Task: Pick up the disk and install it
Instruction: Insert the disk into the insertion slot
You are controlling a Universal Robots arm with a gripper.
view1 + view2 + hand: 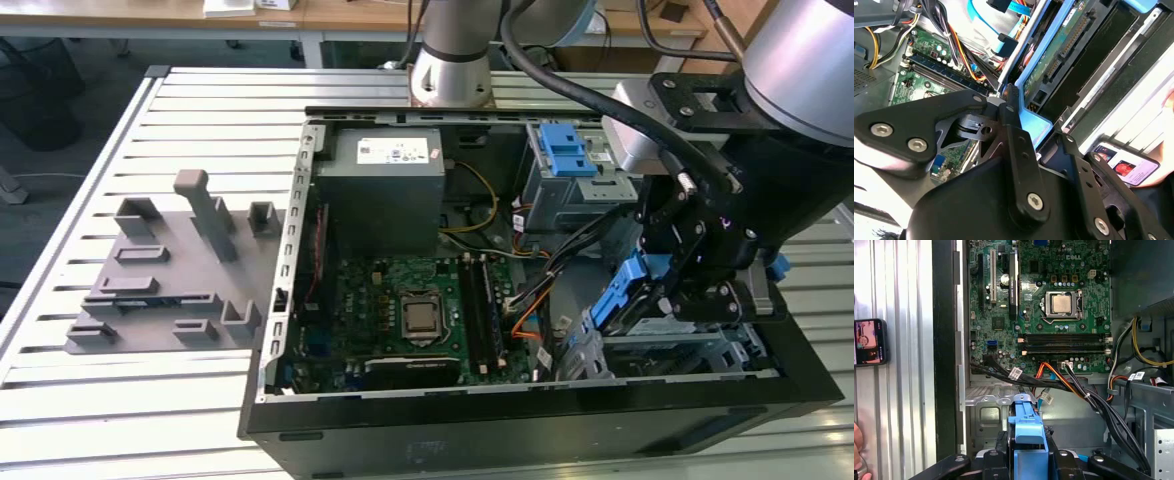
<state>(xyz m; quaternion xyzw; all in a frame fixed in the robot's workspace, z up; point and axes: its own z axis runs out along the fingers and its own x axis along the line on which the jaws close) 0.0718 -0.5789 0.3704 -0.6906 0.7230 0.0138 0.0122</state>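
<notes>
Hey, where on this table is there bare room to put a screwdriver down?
Bare slats of the table in front of the grey fixture plate, and behind it. Crowded inside the computer case: cables, and the gripper part open at the disk.

Counter: a slatted metal counter [134, 400] carried everything.
Case: an open black computer case [534, 425] lay on its side toward the exterior view's right.
Motherboard: a green board [387, 300] lay flat on the case floor, with a bare silver processor [420, 316] at its middle.
Power supply: a grey box with a white sticker [387, 190] stood just beyond the board.
Cables: orange and black cables [1064, 382] crossed the board's edge.
Fixture: a grey plate with upright blocks [167, 290] lay beside the case, on the exterior view's left.
Phone: a phone [869, 341] showed over the slats, outside the case wall.
</notes>
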